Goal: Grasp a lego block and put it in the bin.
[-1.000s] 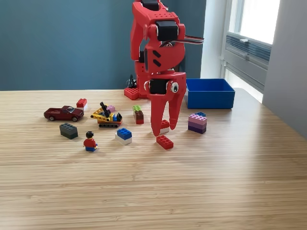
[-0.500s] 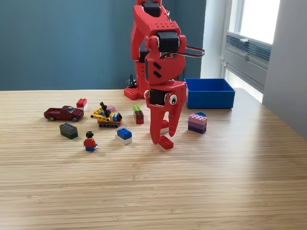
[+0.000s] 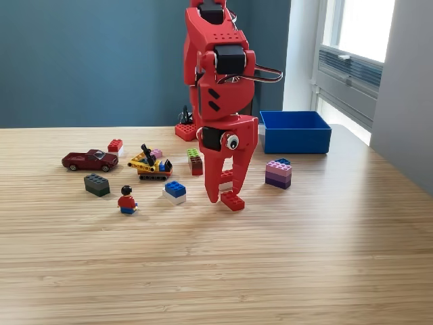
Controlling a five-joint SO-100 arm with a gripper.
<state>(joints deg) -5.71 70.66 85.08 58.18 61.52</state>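
Hand (image 3: 224, 195) hangs low over the desk (image 3: 216, 271), its two fingers parted moderately, tips near the red lego block (image 3: 232, 200), which lies on the wood, seemingly ungripped. Whether a tip touches it is unclear. Grasping, lifting and carrying remain; the blue bin (image 3: 295, 131) sits well apart, toward the exterior view's right.

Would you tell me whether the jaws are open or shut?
Open: the gripper shows a gap between its two fingers, just above the red block.
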